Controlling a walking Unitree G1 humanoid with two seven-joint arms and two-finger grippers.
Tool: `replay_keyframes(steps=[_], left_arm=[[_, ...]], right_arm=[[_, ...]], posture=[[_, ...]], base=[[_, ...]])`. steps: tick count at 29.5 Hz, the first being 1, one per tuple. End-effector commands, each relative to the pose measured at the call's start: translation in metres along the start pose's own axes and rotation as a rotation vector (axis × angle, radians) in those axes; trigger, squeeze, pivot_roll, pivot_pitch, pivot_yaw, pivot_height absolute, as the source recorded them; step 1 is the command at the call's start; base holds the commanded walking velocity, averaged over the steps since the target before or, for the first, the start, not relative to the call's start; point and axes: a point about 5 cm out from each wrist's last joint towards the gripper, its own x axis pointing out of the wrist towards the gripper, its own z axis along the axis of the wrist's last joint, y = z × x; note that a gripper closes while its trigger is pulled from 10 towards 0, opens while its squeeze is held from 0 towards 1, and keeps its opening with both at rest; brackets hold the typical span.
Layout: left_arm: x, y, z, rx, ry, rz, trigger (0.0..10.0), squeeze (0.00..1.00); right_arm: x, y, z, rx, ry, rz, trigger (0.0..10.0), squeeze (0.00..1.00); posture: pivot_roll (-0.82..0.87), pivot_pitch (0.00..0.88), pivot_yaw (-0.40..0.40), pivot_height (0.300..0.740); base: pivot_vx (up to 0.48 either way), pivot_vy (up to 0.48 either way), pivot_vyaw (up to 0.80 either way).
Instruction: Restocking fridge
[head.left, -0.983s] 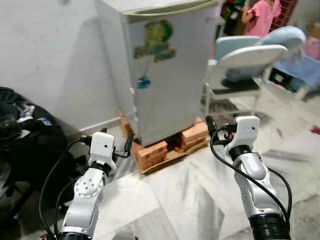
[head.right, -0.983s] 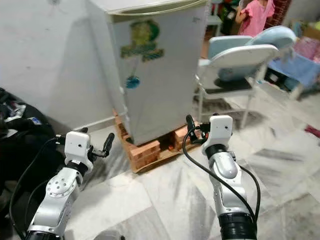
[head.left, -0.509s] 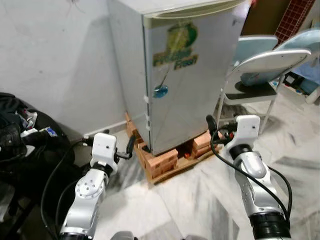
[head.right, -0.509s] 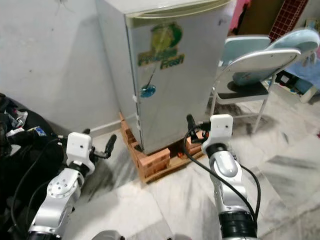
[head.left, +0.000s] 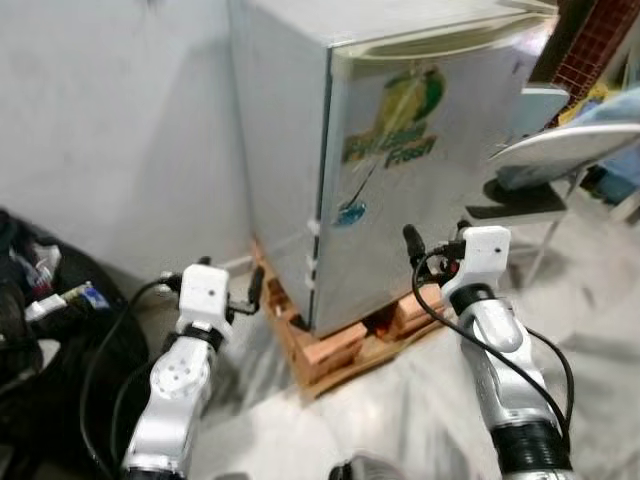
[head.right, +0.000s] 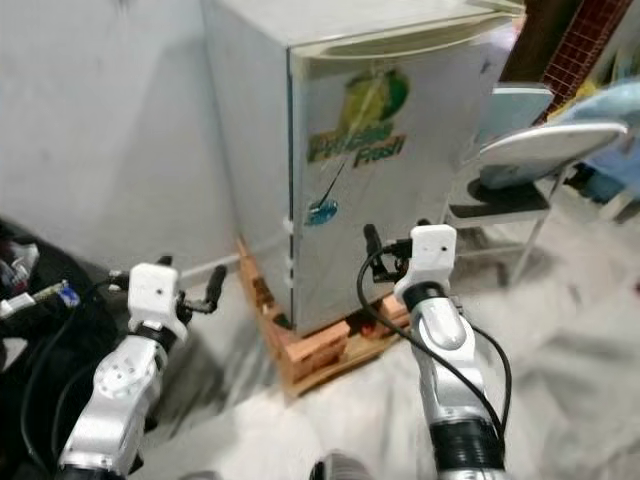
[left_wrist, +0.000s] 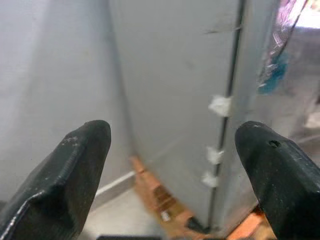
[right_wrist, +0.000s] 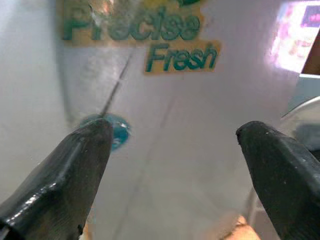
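A small grey fridge (head.left: 400, 170) stands with its door shut, a green and yellow "Precise Fresh" sticker (head.left: 392, 145) on the door. It rests on bricks and a wooden pallet (head.left: 335, 352). My left gripper (head.left: 232, 276) is raised before the fridge's left side, open and holding nothing. In the left wrist view the left gripper (left_wrist: 172, 131) faces the door's left edge. My right gripper (head.left: 436, 236) is held up in front of the door, open and holding nothing. In the right wrist view the right gripper (right_wrist: 175, 129) looks at the door below the sticker. Neither gripper touches the fridge.
A white wall (head.left: 120, 130) runs behind and to the left of the fridge. Black bags (head.left: 40, 340) lie on the floor at my left. A pale blue chair (head.left: 560, 155) stands close to the fridge's right side. Grey marble floor (head.left: 420, 420) lies in front.
The camera has moved closer to the fridge, which now looks larger and sits further right in the picture. Both arms keep the same raised pose with open fingers.
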Motion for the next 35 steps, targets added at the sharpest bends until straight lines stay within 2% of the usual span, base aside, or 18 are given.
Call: replay_keyframes(steps=[1,6,11,17,35], left_arm=[[-0.006,0.013,-0.002,0.029,0.01,0.059,10.0,0.0],[-0.012,0.017,-0.002,0.007,-0.006,0.081,10.0,0.0],[-0.012,0.019,-0.002,0.011,-0.001,0.062,10.0,0.0],[-0.008,0.019,-0.001,0.022,0.004,0.042,10.0,0.0],[-0.013,0.017,-0.003,0.018,0.012,0.053,10.0,0.0]], right_arm=[[0.006,0.01,0.005,0.003,-0.014,0.052,10.0,0.0],[0.017,0.017,0.008,-0.006,-0.011,0.104,10.0,0.0],[0.013,0.012,0.005,-0.013,-0.007,0.088,10.0,0.0],[0.008,0.014,0.004,-0.001,-0.013,0.078,10.0,0.0],[0.009,0.015,0.0,0.007,-0.006,0.07,10.0,0.0]], posture=[[0.14,0.0,-0.093,0.74],[0.16,0.0,-0.113,0.74],[0.14,0.0,-0.094,0.74],[0.12,0.001,-0.067,0.74],[0.12,0.009,-0.056,0.74]], base=[[0.0,0.0,0.0],[0.067,0.0,-0.09],[0.439,0.0,-0.76],[0.442,0.0,-0.68],[0.0,0.0,0.0]])
